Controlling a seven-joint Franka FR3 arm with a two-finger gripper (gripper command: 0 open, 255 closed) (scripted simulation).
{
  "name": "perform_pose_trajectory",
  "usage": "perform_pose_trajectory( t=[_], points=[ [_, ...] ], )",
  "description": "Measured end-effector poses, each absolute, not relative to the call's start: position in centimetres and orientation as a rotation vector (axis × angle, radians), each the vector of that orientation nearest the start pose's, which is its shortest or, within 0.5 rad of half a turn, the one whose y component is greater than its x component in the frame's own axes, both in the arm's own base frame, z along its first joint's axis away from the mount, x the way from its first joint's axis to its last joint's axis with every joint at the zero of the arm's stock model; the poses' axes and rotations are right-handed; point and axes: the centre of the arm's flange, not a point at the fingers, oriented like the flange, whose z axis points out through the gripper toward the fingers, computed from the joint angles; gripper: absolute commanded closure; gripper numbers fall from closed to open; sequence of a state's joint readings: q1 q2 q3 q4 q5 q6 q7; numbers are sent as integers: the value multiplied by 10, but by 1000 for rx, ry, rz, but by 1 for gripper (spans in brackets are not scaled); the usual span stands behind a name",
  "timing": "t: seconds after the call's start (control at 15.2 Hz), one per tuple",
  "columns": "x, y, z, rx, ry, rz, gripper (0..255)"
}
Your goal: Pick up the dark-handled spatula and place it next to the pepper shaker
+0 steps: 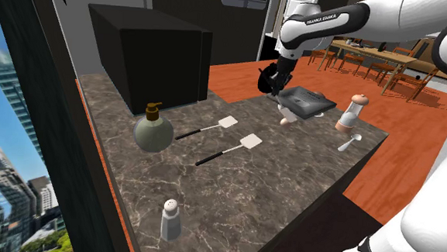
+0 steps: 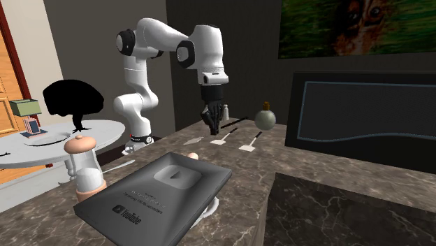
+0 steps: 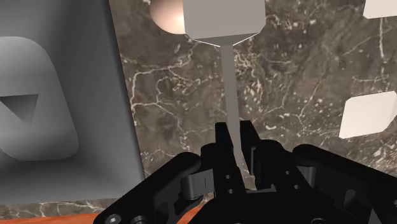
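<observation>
My gripper [image 3: 236,149] is shut on the thin grey shaft of a spatula [image 3: 222,19] with a white blade; the fingers hide its handle end. The blade lies low over the marble counter, beside the grey plaque [image 3: 51,95] and a peach round thing [image 3: 167,14]. In the shoulder view the gripper [image 1: 273,86] is at the counter's far side by the plaque [image 1: 308,102]. A peach-ended mill [image 1: 351,111] stands just right of the plaque. A grey-white shaker [image 1: 170,220] stands at the near edge. In the second exterior view the gripper [image 2: 213,128] hangs low, with the blade [image 2: 193,140] beside it.
Two dark-handled, white-bladed spatulas [image 1: 218,126] [image 1: 240,145] lie mid-counter. A round soap bottle [image 1: 153,130] stands before a big black box [image 1: 151,52]. A spoon [image 1: 349,142] lies near the mill. The counter drops to an orange floor on the shoulder view's right.
</observation>
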State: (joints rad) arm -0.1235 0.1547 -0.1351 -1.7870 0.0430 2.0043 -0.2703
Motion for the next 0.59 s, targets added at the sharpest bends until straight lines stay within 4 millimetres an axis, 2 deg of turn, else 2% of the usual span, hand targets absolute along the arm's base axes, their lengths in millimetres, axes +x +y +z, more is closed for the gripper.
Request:
perform_pose_trajectory(
  t=[0.59],
  points=[
    [594, -152, 516, -3138, 4, -105, 255]
  ],
)
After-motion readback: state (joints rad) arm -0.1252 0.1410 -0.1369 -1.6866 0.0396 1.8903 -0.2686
